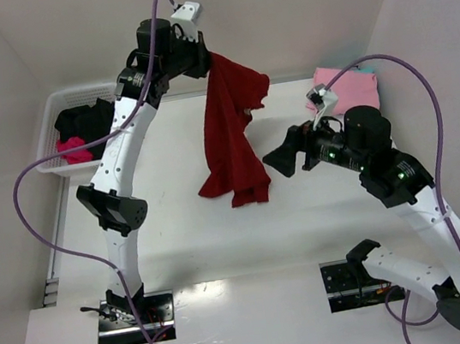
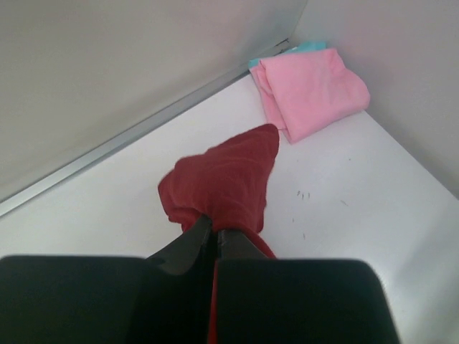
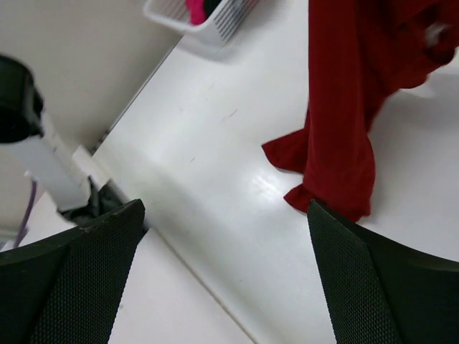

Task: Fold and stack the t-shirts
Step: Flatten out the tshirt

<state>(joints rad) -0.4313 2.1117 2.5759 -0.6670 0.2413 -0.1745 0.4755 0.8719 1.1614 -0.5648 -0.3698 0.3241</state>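
My left gripper (image 1: 205, 60) is clamped shut on a bunch of the dark red t-shirt (image 1: 231, 133), held high over the far half of the table (image 1: 178, 231). The shirt hangs in a long twisted drape, and only its lowest hem seems to reach the surface. My right gripper (image 1: 277, 163) has its jaws spread wide with nothing between them. It sits just beside the hanging cloth and points at its lower part.

My main worry is the hold. The shirt is pinched at a crumpled fold, not at a clear shoulder or corner. If I close the right side on the nearest cloth, I may catch two layers or a sleeve, and the shirt would then lay out skewed rather than flat.

In the right wrist view the drape sits toward the right finger rather than centred in the gap. A straight advance could miss it or simply push it away — soft cloth swings. The left pinch also looks small, so a hard sideways tug might drag the cloth free.

The folded pink t-shirt (image 1: 345, 85) lies in the far right corner on a teal cloth (image 2: 287, 51), close behind my right arm — a careless elbow could knock that pile. The black shirt (image 1: 88, 117) and magenta shirt (image 1: 72, 148) sit in the basket (image 1: 53, 101) at far left.
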